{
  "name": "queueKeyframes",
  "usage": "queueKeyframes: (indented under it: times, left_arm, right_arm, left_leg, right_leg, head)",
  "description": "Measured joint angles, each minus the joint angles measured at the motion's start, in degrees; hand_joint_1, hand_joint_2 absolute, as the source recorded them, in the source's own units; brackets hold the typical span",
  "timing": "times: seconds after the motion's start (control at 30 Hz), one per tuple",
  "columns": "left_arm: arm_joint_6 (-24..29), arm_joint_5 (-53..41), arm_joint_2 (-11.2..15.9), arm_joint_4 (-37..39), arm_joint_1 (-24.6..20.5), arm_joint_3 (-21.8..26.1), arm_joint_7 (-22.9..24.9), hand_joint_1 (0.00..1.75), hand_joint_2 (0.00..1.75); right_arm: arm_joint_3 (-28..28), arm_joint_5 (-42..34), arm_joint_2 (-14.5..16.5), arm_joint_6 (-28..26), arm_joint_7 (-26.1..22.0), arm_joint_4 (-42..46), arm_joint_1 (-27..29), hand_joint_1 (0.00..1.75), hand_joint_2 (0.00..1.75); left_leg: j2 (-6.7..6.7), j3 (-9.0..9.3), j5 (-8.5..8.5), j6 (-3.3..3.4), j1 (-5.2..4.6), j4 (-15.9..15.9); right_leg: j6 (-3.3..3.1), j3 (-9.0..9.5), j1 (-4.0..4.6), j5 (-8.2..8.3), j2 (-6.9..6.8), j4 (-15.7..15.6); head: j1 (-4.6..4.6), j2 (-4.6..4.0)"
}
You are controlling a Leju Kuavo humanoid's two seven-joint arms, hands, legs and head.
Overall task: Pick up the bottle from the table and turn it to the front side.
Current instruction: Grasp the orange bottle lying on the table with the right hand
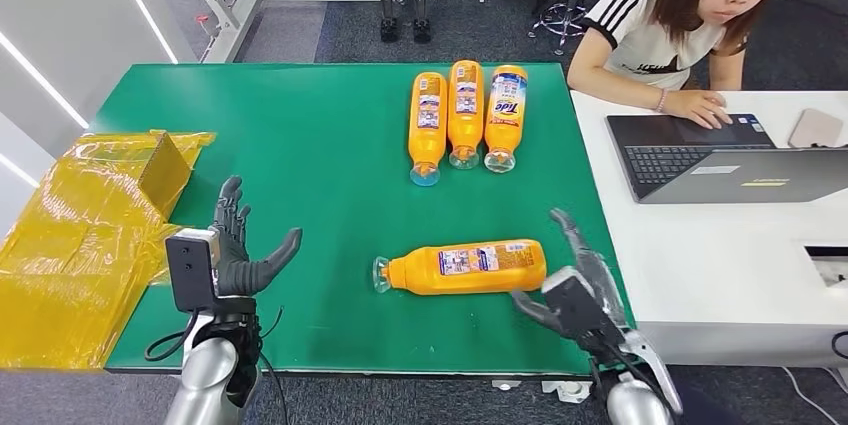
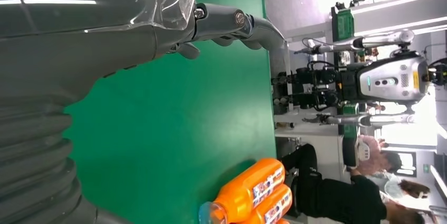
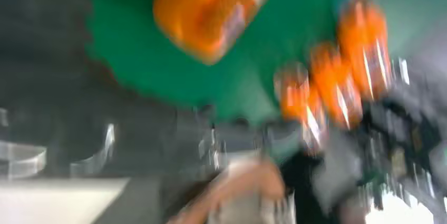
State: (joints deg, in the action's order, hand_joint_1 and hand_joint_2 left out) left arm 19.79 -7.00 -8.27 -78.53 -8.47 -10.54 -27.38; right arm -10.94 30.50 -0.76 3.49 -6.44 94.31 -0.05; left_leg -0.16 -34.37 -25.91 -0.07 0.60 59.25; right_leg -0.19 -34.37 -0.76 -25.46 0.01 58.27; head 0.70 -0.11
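You're barely started on this one. The bottle (image 1: 463, 267) lies on its side on the green table (image 1: 330, 145), cap end toward your left, label side up-ish, nothing lifted or turned yet. Your right hand (image 1: 568, 280) sits just beside its base end with fingers spread, holding nothing; can't tell if it's touching. Your left hand (image 1: 240, 245) hovers well apart near the table's left side, fingers apart, empty too. Grab, lift and turn are all left, I'd say. Three more bottles (image 1: 464, 113) lie side by side at the far edge. The yellow wrapped box (image 1: 100, 215) on the left: can't see what's inside.
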Motion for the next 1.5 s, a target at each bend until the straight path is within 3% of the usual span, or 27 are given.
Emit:
queueKeyframes:
  times: [0.17,0.5,0.7,1.0,1.23,1.37,1.5]
  left_arm:
    - [-0.1,0.4,0.0,1.3,-1.5,-0.1,-0.2,0.00,1.75]
    - [-0.5,1.5,0.1,4.0,-4.8,-0.5,-0.2,0.00,1.75]
    - [-3.7,4.4,0.0,6.4,-7.3,-1.2,1.2,0.00,1.75]
    - [-7.1,7.2,-0.1,8.0,-8.7,-2.6,3.2,0.00,1.75]
    - [-7.4,8.8,0.0,8.1,-8.5,-3.0,3.8,0.00,1.75]
    - [-7.0,8.9,0.0,7.9,-6.9,-3.0,3.6,0.00,1.75]
    - [-6.8,8.9,0.3,7.1,-5.4,-3.0,3.4,0.00,1.75]
  right_arm:
    - [-7.3,1.6,-4.5,5.1,2.0,-10.5,-10.9,0.00,1.75]
    - [-18.7,0.7,-7.8,11.6,5.0,-25.0,-26.8,0.00,1.75]
    - [-24.1,-2.8,-10.1,16.7,8.2,-28.7,-30.4,0.00,1.75]
    - [-28.7,-6.5,-14.3,20.2,10.9,-30.5,-31.0,0.00,1.75]
    - [-31.4,-5.2,-14.7,20.0,11.2,-33.1,-32.6,0.00,1.75]
    - [-32.9,-3.5,-14.4,19.1,10.0,-35.3,-33.8,1.71,1.75]
    - [-33.8,-3.2,-14.4,19.0,8.4,-36.4,-34.6,1.67,1.75]
  left_leg:
    - [0.01,-0.01,0.17,0.03,0.00,0.0]
    - [-0.04,-0.04,0.29,0.01,0.00,0.0]
    - [-0.05,-0.07,0.28,0.02,0.00,0.1]
    - [-0.06,-0.10,0.27,0.03,-0.01,0.1]
    - [-0.05,-0.09,0.28,0.02,0.00,0.1]
    - [-0.06,-0.09,0.29,0.02,0.00,0.1]
    - [-0.06,-0.09,0.29,0.02,0.00,0.1]
  right_leg:
    - [0.01,-0.02,0.00,0.11,0.00,0.0]
    - [-0.02,-0.07,0.00,0.19,-0.04,0.0]
    - [-0.01,-0.09,0.00,0.19,-0.06,0.0]
    - [0.00,-0.10,0.00,0.20,-0.06,0.0]
    - [0.00,-0.08,0.00,0.21,-0.05,0.0]
    - [0.00,-0.06,0.00,0.21,-0.06,0.0]
    - [0.01,-0.05,0.00,0.22,-0.06,0.0]
  head:
    - [0.00,0.00]
    - [0.00,0.00]
    - [0.00,0.00]
    - [-0.01,0.00]
    - [0.00,0.00]
    - [0.00,0.00]
    - [-0.01,0.00]
